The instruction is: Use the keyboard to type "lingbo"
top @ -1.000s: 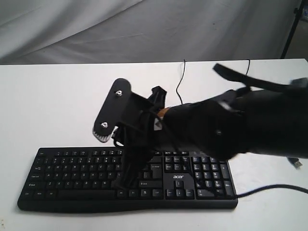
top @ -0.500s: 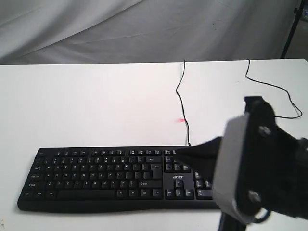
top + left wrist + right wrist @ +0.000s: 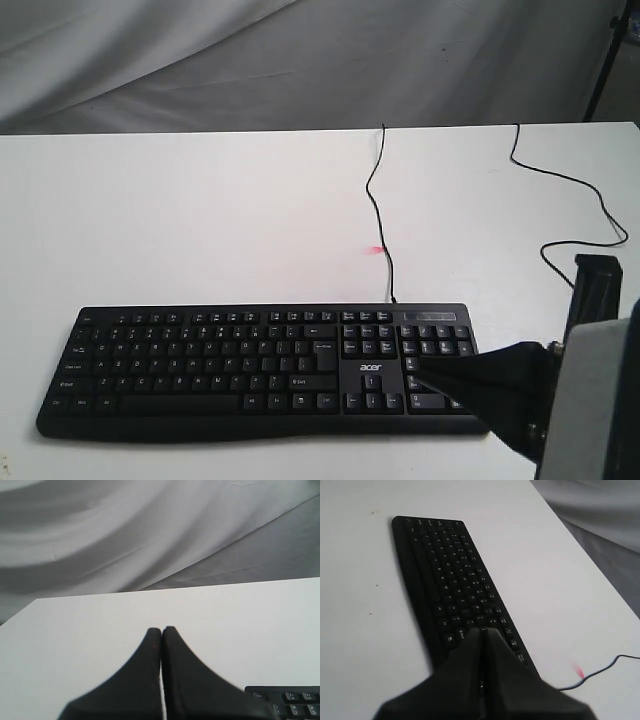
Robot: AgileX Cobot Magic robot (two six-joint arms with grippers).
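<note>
The black keyboard [image 3: 230,365] lies along the front of the white table, with its "acer" logo beside the number pad. My right gripper [image 3: 420,362] reaches in from the lower right, its shut fingers pointing left over the number pad. The right wrist view shows the shut tips [image 3: 482,631] above the keyboard [image 3: 447,575], with nothing between them; contact with the keys cannot be told. My left gripper [image 3: 161,630] is shut and empty above bare table, and the keyboard's corner [image 3: 292,700] shows beside it. The left gripper is out of the exterior view.
The keyboard's thin black cable [image 3: 375,195] runs toward the table's far edge, past a small red spot [image 3: 375,250]. A second black cable [image 3: 575,195] loops at the right. Grey cloth [image 3: 300,60] hangs behind the table [image 3: 200,220]. A black stand leg [image 3: 605,60] stands at the far right.
My right arm has pulled back from over the keyboard's middle to the lower right, so its shut tip now sits over the number pad. The keyboard has not moved.
</note>
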